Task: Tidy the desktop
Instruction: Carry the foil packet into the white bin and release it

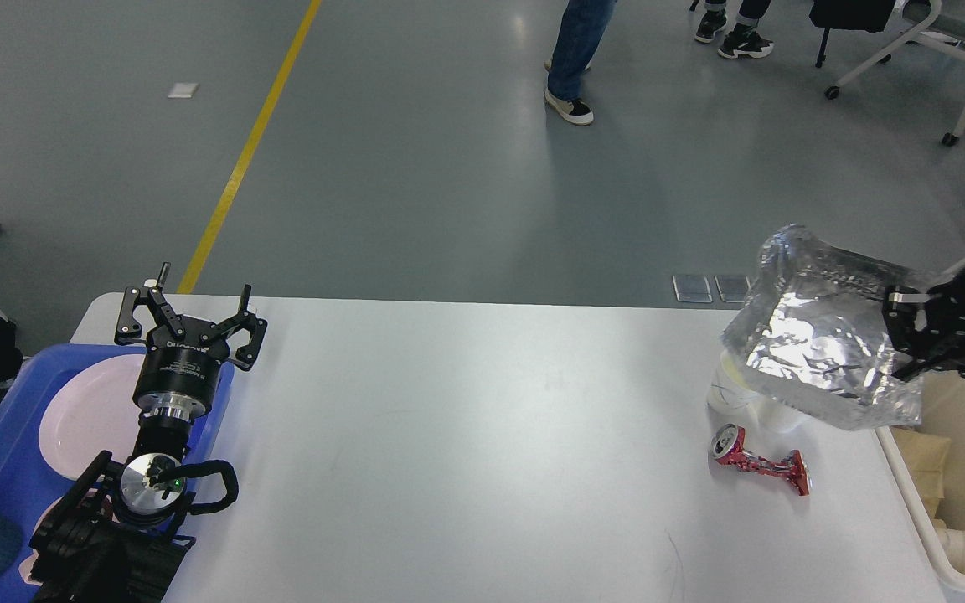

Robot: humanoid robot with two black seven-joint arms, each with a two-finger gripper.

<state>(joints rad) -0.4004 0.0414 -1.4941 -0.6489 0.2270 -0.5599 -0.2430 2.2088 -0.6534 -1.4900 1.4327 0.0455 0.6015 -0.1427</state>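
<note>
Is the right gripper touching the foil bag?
Touching: the head view shows the right gripper clamped on the foil bag edge, holding it above the desktop.

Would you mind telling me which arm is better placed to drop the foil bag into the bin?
Right: its end effector already grips the foil bag beside the bin.

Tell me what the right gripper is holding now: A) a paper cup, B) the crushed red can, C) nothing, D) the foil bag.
D: the right gripper is clamped on the edge of the foil bag, held up above the desktop, while the crushed red can lies on the surface and the paper cup stands behind the bag.
</note>
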